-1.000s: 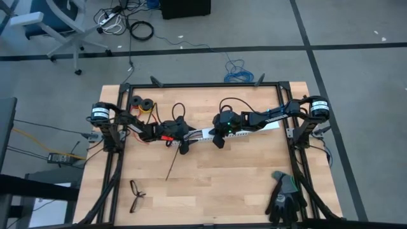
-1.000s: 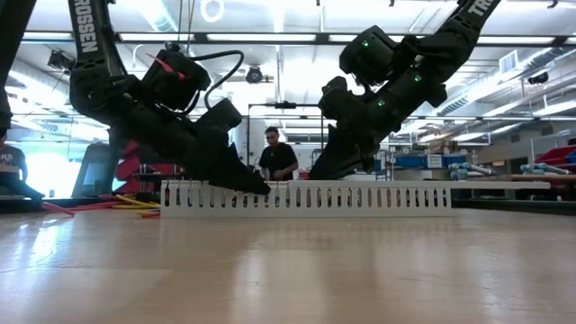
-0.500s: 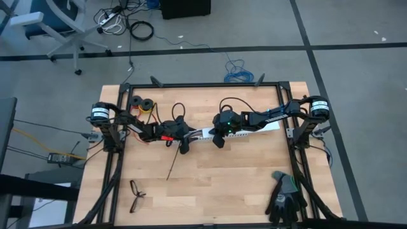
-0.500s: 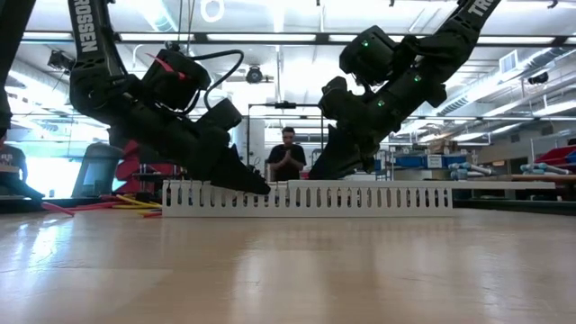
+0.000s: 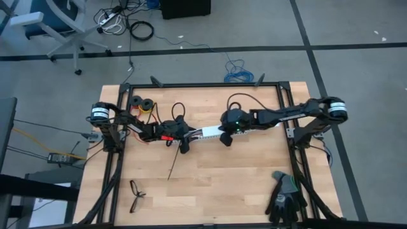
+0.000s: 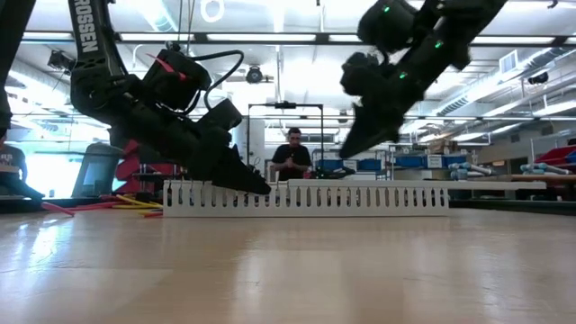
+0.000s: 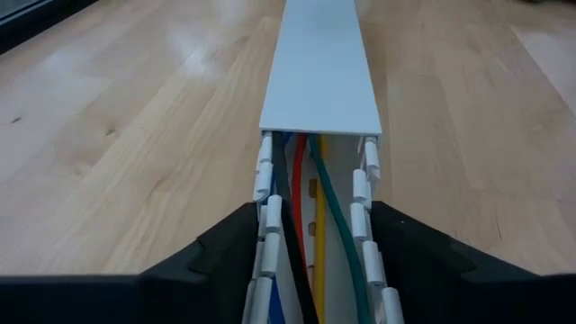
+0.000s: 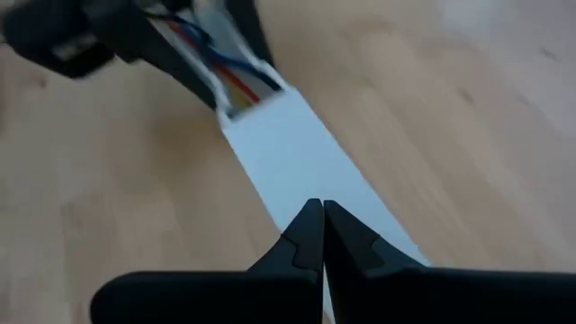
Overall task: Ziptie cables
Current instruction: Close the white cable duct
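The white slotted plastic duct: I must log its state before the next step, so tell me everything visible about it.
The white slotted plastic duct lies flat on the wooden table, running between the two arms. Its side walls are rows of narrow upright fingers with slots. A smooth white lid covers most of it; the end at the left gripper is uncovered, showing coloured cables lying lengthwise inside. The left gripper's fingers flank that end. The right gripper, shut, hovers above the lid.

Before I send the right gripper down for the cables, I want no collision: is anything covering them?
Yes. A flat white lid covers most of the slotted duct; the cables show only at its open end, which the left gripper straddles. The right gripper hovers shut above the lid.
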Motion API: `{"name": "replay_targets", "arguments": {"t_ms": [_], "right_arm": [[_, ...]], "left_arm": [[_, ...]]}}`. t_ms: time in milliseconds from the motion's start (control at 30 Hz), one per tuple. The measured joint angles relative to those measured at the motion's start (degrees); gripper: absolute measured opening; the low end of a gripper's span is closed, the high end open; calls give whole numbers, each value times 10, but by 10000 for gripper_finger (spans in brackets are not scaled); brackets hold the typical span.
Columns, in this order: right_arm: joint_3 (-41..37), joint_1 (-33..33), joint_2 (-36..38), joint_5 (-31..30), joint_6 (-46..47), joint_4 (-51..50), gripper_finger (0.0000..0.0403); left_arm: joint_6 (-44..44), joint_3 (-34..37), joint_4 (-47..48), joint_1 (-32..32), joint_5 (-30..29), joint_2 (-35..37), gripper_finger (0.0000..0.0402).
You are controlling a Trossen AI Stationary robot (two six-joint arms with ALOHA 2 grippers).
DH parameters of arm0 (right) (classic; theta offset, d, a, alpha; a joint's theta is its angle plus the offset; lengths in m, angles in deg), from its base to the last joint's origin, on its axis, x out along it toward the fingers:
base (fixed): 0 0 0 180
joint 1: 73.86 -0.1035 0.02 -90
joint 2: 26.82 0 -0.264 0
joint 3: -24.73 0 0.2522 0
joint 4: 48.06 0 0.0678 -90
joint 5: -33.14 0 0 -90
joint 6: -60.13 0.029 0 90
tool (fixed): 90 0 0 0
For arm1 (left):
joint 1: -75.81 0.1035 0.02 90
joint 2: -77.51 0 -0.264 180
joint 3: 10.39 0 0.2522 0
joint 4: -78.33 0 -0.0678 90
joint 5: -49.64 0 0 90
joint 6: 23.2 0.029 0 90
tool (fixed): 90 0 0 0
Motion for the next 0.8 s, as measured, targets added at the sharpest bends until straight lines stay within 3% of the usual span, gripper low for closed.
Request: {"name": "replay_targets", "arguments": {"t_ms": [133,233,467,600,700,800], "right_arm": [[1,0,34,-26,52,-113,0],[1,8,12,-19,79,-148,0],[3,17,-97,64,41,75,0],[2,24,-112,90,30,137,0],[2,24,-107,81,7,138,0],[0,11,-79,33,-27,132,0]], "left_arm": [[0,0,0,0,0,0,214],[0,0,0,0,0,0,214],[0,2,-1,0,0,1,214],[0,2,-2,0,0,1,214],[0,1,-1,0,0,0,214],[0,0,0,0,0,0,214]]}}
